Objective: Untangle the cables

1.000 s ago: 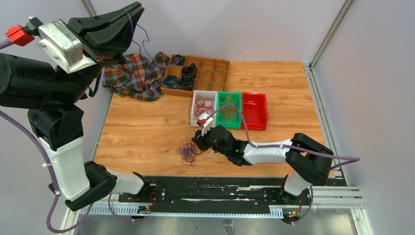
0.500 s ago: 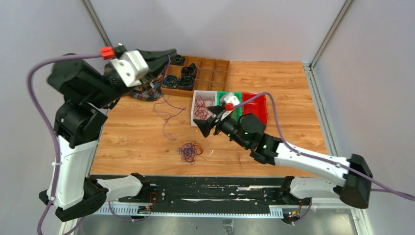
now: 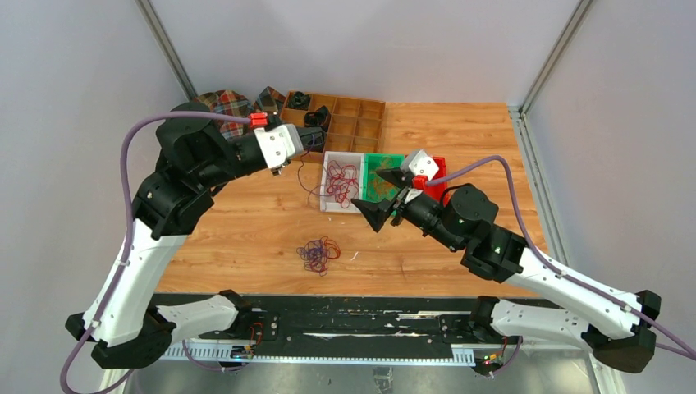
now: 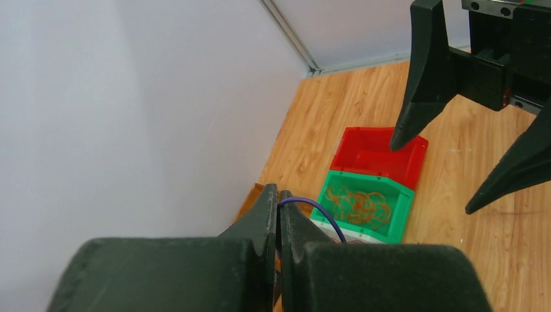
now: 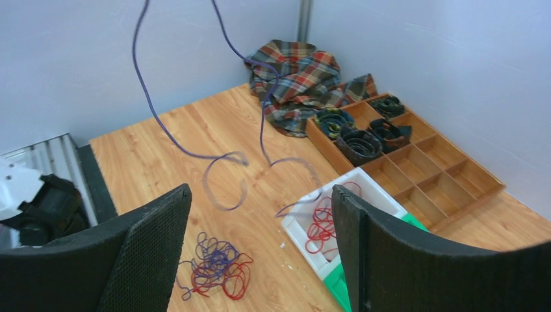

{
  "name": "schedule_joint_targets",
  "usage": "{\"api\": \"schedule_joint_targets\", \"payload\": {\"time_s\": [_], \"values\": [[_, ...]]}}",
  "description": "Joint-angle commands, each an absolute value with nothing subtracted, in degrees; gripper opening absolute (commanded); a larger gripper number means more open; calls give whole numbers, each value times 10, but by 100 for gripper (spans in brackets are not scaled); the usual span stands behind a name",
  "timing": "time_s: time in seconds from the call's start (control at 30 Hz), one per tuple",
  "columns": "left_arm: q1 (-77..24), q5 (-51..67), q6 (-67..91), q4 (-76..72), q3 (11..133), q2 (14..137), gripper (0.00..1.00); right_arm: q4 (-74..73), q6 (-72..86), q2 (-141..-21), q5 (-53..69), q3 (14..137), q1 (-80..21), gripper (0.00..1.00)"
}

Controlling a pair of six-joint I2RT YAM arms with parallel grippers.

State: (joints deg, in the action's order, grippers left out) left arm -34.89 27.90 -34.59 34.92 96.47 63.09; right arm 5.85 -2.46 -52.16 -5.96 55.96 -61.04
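The left gripper (image 4: 278,195) has dropped toward the bench's far edge, fingers together on the purple cable (image 4: 299,199), whose tail now hangs at the white bin (image 3: 338,208). The right gripper (image 5: 260,188) has risen, jaws now wide apart. The remaining tangle (image 3: 318,254) lies unmoved near the front edge.

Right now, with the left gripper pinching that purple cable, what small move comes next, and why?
Probably bring the open right gripper to the left one: its purple cable hangs free of the tangle.
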Motion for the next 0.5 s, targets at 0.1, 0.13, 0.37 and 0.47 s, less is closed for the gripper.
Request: {"api": "schedule_joint_targets", "payload": {"time_s": [0.1,0.13,0.37,0.47], "values": [[-370,263,-355,342,949,620,0,88,-15,-585,64,612,-607,79],[-371,261,-352,342,948,620,0,102,-15,-596,73,614,-611,79],[-372,288,-337,357,963,617,0,123,-15,-697,37,660,-619,80],[-372,305,-325,361,969,613,0,129,-8,-732,4,678,-609,80]]}}
